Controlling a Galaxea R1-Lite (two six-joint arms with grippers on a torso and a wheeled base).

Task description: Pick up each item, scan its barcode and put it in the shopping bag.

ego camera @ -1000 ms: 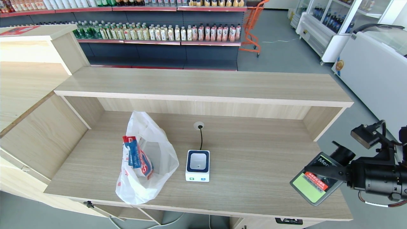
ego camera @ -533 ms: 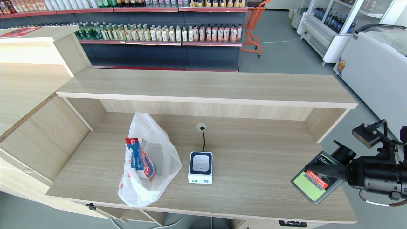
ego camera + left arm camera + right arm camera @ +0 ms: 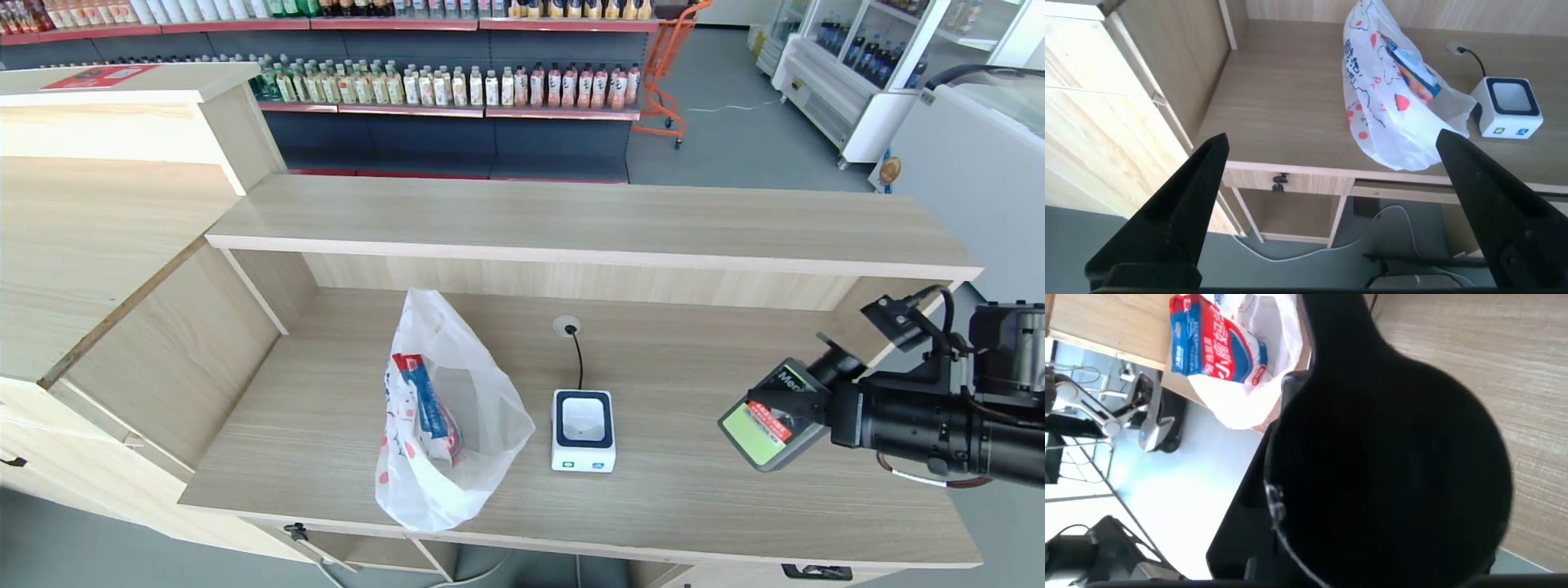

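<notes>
Your right gripper (image 3: 804,384) is clamped on a pump bottle (image 3: 767,415), dark and glossy, with a pale green panel and a red label on the face turned up. The bottle hangs tilted above the counter (image 3: 694,490), clear of its surface.

To that gripper's left, well apart from it, sits the barcode scanner (image 3: 582,419): a small white box with rounded corners, a dark blue frame and a pale window on top. A thin black cable (image 3: 578,363) runs from its far side to a round grommet (image 3: 566,327) in the counter. Just beyond the scanner, farther left, the shopping bag (image 3: 482,433) slumps open, thin crinkled white plastic with red prints, and a blue-and-red packet (image 3: 429,404) stands tilted inside it.

Your left gripper (image 3: 1331,139) has its two dark fingers spread wide with nothing between them; it hangs off the counter's near edge, with the bag ahead of it.

The counter is pale wood-grain laminate, matte, with a raised ledge along its far side. Behind it you have shop shelves (image 3: 457,114) lined with bottles (image 3: 490,86), an orange trolley (image 3: 665,73), glass-fronted coolers (image 3: 857,73) and a grey floor (image 3: 735,139).
</notes>
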